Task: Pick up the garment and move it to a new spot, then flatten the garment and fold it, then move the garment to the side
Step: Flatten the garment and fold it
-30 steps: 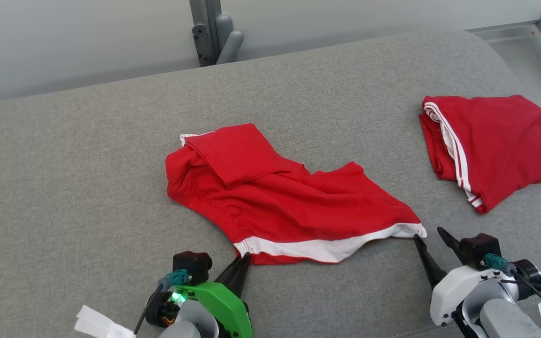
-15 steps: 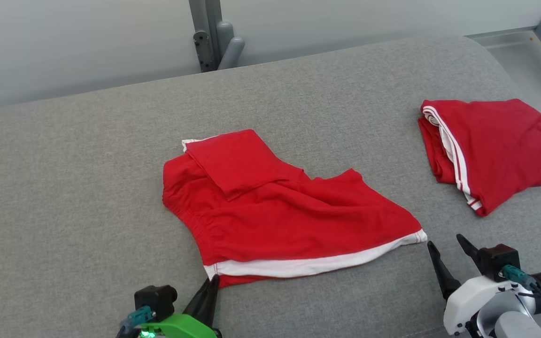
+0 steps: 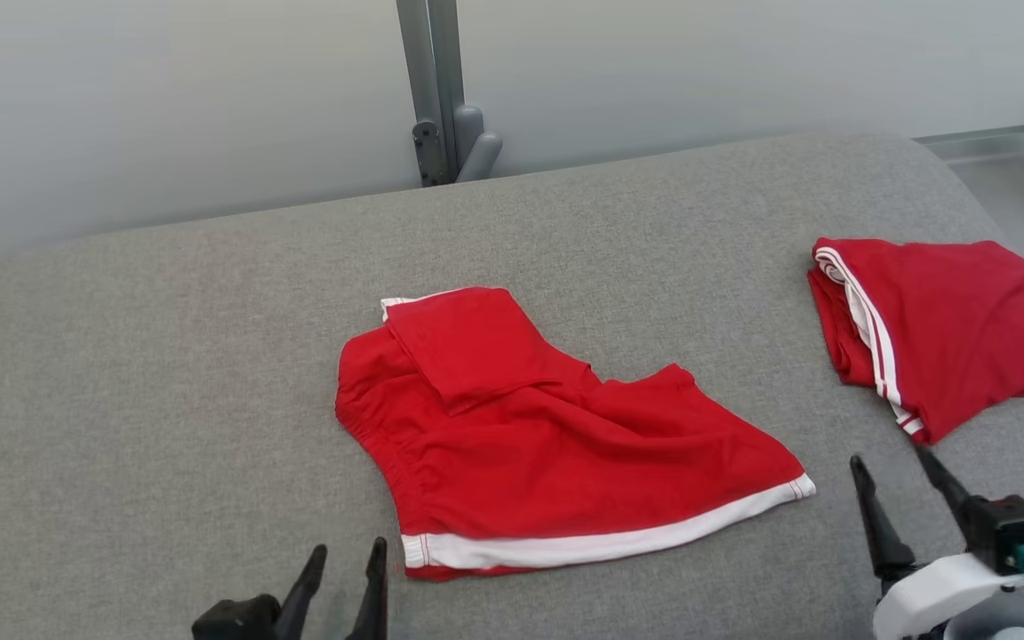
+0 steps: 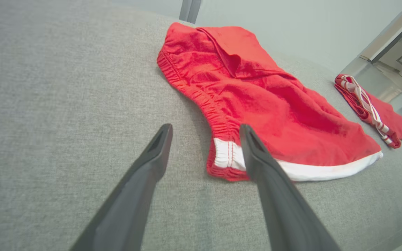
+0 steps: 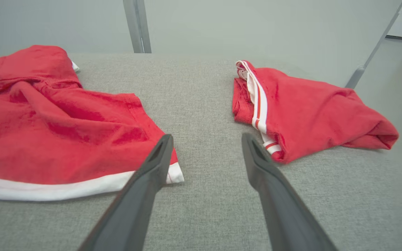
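The garment [image 3: 556, 444] is a pair of red shorts with a white band along its near hem, spread in the middle of the grey padded surface [image 3: 165, 400] with one leg folded over at the back. My left gripper [image 3: 349, 551] stands open just left of the near-left white corner, holding nothing. In the left wrist view the garment [image 4: 257, 94] lies ahead and right of the left gripper [image 4: 205, 129]. My right gripper [image 3: 887, 458] is open and empty just right of the hem's right corner. The right wrist view has the garment [image 5: 47, 139] left of the right gripper [image 5: 207, 137].
A second red garment [image 3: 948, 329], folded, with white stripes, lies at the right end of the surface; it is also in the right wrist view [image 5: 309, 111]. A grey metal post [image 3: 436, 89] stands behind the far edge. The surface rounds off at the far right.
My left gripper, shut on the garment's near-left corner, drew it left, then opened and let it go. The right gripper opened wider. The head camera shifted, so the whole picture moved.
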